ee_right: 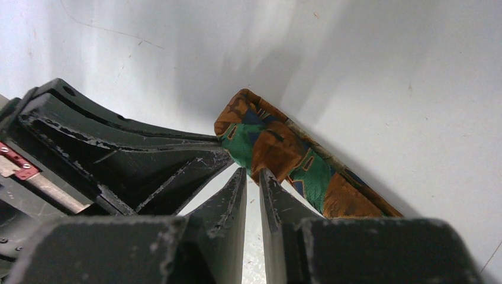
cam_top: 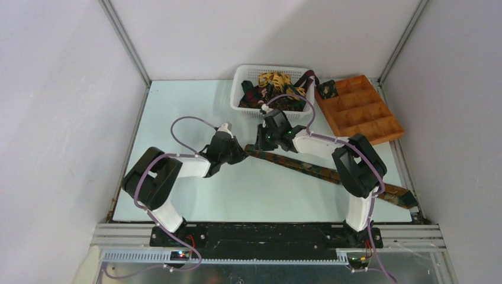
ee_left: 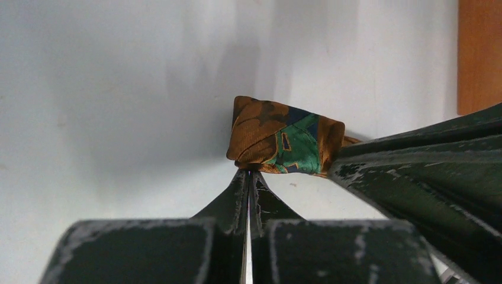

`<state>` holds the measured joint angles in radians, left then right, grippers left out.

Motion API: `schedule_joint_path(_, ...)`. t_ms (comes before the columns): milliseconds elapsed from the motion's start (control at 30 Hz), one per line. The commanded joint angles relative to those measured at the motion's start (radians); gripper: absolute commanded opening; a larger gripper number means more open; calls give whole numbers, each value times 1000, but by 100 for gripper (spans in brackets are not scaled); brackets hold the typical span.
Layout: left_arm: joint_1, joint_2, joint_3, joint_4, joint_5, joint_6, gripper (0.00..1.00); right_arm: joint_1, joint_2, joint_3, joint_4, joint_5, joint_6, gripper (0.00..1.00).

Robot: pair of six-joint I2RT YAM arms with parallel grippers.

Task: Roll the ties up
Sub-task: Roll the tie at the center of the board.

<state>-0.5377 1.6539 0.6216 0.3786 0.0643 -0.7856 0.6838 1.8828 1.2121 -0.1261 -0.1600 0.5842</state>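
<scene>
A: Where does the top view sit?
B: High above and behind the arm bases, looking down across the whole worktop (cam_top: 248, 195) to its far edge.
A: And the wrist views?
B: Low and very close, each looking out past its own fingers: left gripper (ee_left: 250, 173), right gripper (ee_right: 252, 173). Both share the tie (ee_left: 284, 139) end, from opposite sides, near the worktop's middle, and each shows the other gripper.
</scene>
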Motion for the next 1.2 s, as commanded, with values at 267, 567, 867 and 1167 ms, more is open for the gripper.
schedule_joint_path(267, -10, 55, 91, -2, -17, 5, 0, -3, 18, 3, 8, 12, -21, 17)
schedule_joint_path(567, -10, 79, 103, 2, -28, -7, 0, -2, 20, 3, 7, 8, -26, 17)
schedule_joint_path(867, -10, 72, 103, -1, -27, -4, 0, -15, -30, 68, -16, -7, -74, 20)
schedule_joint_path(1167, -10, 65, 103, -5, -25, -1, 0, -17, 8, 184, -44, -29, -106, 21)
